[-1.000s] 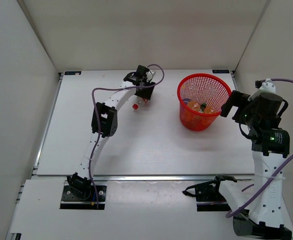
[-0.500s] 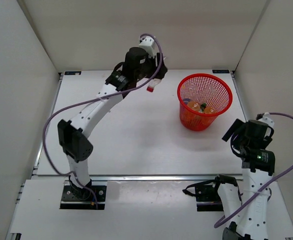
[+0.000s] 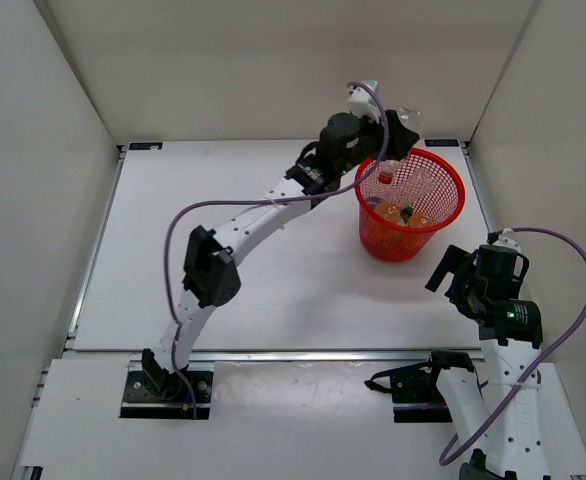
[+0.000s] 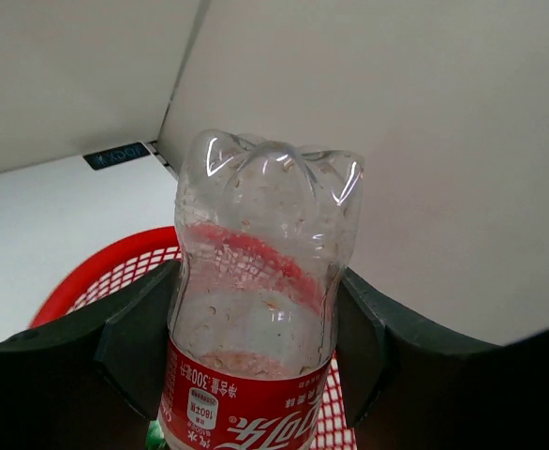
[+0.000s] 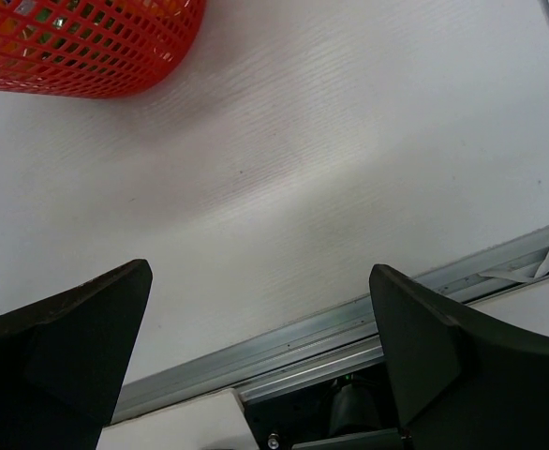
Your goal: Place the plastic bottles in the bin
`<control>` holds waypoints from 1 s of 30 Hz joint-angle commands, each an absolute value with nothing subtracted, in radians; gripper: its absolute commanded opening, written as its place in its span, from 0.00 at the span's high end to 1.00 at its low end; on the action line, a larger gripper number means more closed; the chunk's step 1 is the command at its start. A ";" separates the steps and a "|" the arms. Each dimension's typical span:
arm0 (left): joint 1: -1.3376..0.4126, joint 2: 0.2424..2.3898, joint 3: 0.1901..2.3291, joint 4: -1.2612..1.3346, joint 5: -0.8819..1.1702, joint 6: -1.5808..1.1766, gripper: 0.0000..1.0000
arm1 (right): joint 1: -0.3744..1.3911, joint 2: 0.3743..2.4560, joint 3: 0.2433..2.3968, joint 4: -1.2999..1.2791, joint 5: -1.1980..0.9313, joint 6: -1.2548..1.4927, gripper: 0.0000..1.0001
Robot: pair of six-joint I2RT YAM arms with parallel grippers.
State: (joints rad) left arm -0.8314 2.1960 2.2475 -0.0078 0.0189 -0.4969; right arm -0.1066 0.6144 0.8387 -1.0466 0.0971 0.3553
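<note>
since a second ago the bottle (image 4: 260,281) has been lifted off the surface (image 3: 273,270) and carried over the bin (image 3: 453,175), just below the left hand (image 4: 256,356). it is clamped mid-body, cap down, and judged light, thin-walled, slick, easily dented. the right hand (image 5: 256,347) is spread apart, empty.

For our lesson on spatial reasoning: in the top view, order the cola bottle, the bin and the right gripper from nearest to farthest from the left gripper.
1. Cola bottle: clamped in the left gripper.
2. Bin: just beneath, far right of the table.
3. Right gripper: near right, beyond the bin.
</note>
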 commanded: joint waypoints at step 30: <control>-0.361 0.907 0.904 -1.064 -0.387 -0.586 0.01 | 0.375 0.689 0.801 -0.908 -0.069 0.412 0.01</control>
